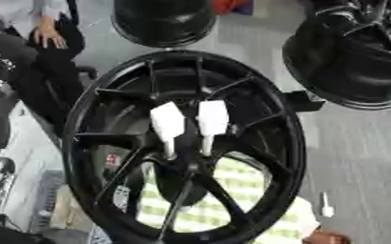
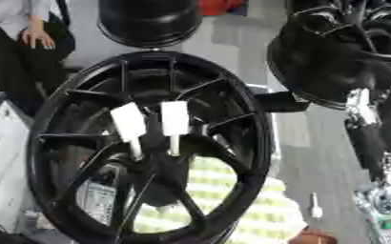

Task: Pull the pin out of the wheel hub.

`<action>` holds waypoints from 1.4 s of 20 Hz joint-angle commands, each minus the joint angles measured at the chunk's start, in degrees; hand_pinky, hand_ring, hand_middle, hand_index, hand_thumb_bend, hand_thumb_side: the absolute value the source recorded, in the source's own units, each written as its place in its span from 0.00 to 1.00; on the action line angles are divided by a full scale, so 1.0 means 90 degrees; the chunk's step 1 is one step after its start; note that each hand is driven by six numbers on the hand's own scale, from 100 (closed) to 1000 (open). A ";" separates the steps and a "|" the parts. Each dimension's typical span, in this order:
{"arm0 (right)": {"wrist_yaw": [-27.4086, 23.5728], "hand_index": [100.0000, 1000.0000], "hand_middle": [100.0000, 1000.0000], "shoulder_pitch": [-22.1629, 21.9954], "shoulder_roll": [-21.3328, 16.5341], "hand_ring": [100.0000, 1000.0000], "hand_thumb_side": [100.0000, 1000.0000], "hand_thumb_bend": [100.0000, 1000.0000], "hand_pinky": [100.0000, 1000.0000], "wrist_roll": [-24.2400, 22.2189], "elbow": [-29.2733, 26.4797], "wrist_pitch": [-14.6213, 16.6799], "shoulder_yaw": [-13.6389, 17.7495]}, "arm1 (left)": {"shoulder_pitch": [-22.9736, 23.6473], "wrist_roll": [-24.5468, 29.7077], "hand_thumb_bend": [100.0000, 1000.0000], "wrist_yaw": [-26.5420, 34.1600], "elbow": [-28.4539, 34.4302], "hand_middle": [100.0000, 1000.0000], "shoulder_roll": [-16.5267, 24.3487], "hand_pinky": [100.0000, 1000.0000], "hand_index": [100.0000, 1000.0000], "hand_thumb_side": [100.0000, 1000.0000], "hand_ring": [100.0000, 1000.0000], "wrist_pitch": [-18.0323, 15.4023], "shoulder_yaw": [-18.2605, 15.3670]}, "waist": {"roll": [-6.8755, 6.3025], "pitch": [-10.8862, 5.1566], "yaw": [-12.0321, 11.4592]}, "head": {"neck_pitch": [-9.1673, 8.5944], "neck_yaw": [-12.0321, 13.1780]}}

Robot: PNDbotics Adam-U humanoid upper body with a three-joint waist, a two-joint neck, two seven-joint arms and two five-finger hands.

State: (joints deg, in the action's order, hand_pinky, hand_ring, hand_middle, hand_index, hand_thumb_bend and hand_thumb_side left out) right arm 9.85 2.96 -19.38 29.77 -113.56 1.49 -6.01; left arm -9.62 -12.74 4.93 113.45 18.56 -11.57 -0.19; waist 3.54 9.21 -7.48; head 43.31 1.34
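A black wheel (image 1: 186, 147) holds two white pins (image 1: 167, 125) near its centre, toward twelve o'clock. The state of the hands cannot be told. Best to pull a pin straight out.

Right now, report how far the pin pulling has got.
Done: nothing visible. Two white pins stand side by side in the hub of the black wheel. In hand: neither pin; the state of the hands cannot be told. Left: grasp and pull the pins. A small white piece lies on the floor beside the wheel; I cannot identify it.
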 commanded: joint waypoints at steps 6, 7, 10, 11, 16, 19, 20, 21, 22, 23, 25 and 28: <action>-0.0058 0.79 0.77 0.0041 -0.0095 0.83 0.62 0.00 0.69 -0.0039 -0.0115 0.0009 0.0024 | -0.0071 -0.0042 0.00 0.0004 0.0127 0.54 0.0055 0.67 0.77 0.69 0.58 -0.0009 -0.0007 | -0.0028 -0.0088 -0.0013 | 0.0007 0.0013; -0.0056 0.79 0.77 0.0038 -0.0102 0.83 0.62 0.00 0.69 -0.0040 -0.0115 0.0009 0.0023 | -0.0071 -0.0042 0.00 0.0004 0.0127 0.54 0.0056 0.67 0.77 0.69 0.58 -0.0008 -0.0007 | -0.0028 -0.0088 -0.0014 | 0.0008 0.0016; -0.0009 0.79 0.77 0.0017 -0.0213 0.83 0.62 0.00 0.70 -0.0066 -0.0115 0.0010 0.0024 | -0.0067 -0.0041 0.00 0.0000 0.0127 0.54 0.0066 0.67 0.77 0.69 0.58 -0.0005 -0.0007 | -0.0019 -0.0089 -0.0010 | 0.0015 0.0018; 0.0009 0.79 0.77 0.0013 -0.0263 0.83 0.62 0.00 0.70 -0.0074 -0.0115 0.0019 0.0028 | -0.0064 -0.0041 0.00 -0.0002 0.0127 0.54 0.0070 0.67 0.77 0.69 0.58 -0.0003 -0.0007 | -0.0015 -0.0089 -0.0008 | 0.0016 0.0017; 0.0062 0.79 0.77 -0.0015 -0.0452 0.83 0.61 0.00 0.70 -0.0106 -0.0115 0.0041 0.0051 | -0.0059 -0.0040 0.00 -0.0011 0.0127 0.54 0.0083 0.67 0.77 0.69 0.58 0.0001 -0.0006 | -0.0007 -0.0086 -0.0002 | 0.0016 0.0032; 0.0124 0.79 0.77 -0.0033 -0.0634 0.83 0.61 0.00 0.71 -0.0131 -0.0115 0.0045 0.0068 | -0.0055 -0.0036 0.00 -0.0011 0.0127 0.54 0.0094 0.67 0.77 0.69 0.58 0.0003 -0.0002 | 0.0001 -0.0096 0.0005 | 0.0016 0.0028; 0.0155 0.79 0.77 -0.0037 -0.0725 0.83 0.61 0.00 0.71 -0.0147 -0.0115 0.0054 0.0077 | -0.0052 -0.0033 0.00 -0.0012 0.0127 0.54 0.0100 0.67 0.77 0.69 0.58 0.0004 0.0000 | 0.0006 -0.0101 0.0009 | 0.0015 0.0028; 0.0187 0.79 0.77 -0.0039 -0.0823 0.83 0.60 0.00 0.71 -0.0161 -0.0115 0.0064 0.0092 | -0.0049 -0.0031 0.00 -0.0013 0.0127 0.54 0.0105 0.67 0.77 0.69 0.58 0.0006 0.0000 | 0.0011 -0.0105 0.0013 | 0.0014 0.0034; 0.0224 0.79 0.77 -0.0041 -0.0932 0.83 0.60 0.00 0.72 -0.0176 -0.0115 0.0072 0.0109 | -0.0049 -0.0030 0.00 -0.0015 0.0127 0.54 0.0110 0.67 0.77 0.69 0.58 0.0006 0.0000 | 0.0015 -0.0107 0.0015 | 0.0012 0.0040; 0.0266 0.79 0.77 -0.0044 -0.1060 0.83 0.60 0.00 0.72 -0.0195 -0.0115 0.0075 0.0127 | -0.0049 -0.0031 0.00 -0.0016 0.0127 0.54 0.0114 0.67 0.77 0.69 0.58 0.0007 -0.0001 | 0.0020 -0.0107 0.0016 | 0.0010 0.0042; 0.0312 0.79 0.77 -0.0047 -0.1194 0.83 0.60 0.00 0.72 -0.0222 -0.0115 0.0071 0.0151 | -0.0049 -0.0032 0.00 -0.0018 0.0127 0.54 0.0118 0.67 0.77 0.69 0.58 0.0008 -0.0002 | 0.0023 -0.0108 0.0017 | 0.0009 0.0041; 0.0454 0.79 0.77 -0.0010 -0.1665 0.83 0.56 0.00 0.74 -0.0303 -0.0115 0.0070 0.0210 | -0.0049 -0.0028 0.00 -0.0026 0.0127 0.55 0.0148 0.67 0.77 0.69 0.58 0.0010 0.0007 | 0.0045 -0.0110 0.0043 | 0.0037 0.0023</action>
State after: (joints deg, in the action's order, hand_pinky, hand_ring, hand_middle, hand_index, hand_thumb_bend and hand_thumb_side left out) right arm 13.01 2.50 -31.03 27.39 -113.56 2.09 -5.07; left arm -9.62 -12.99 4.83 113.45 18.62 -11.56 -0.18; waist 4.08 8.93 -7.11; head 43.32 1.52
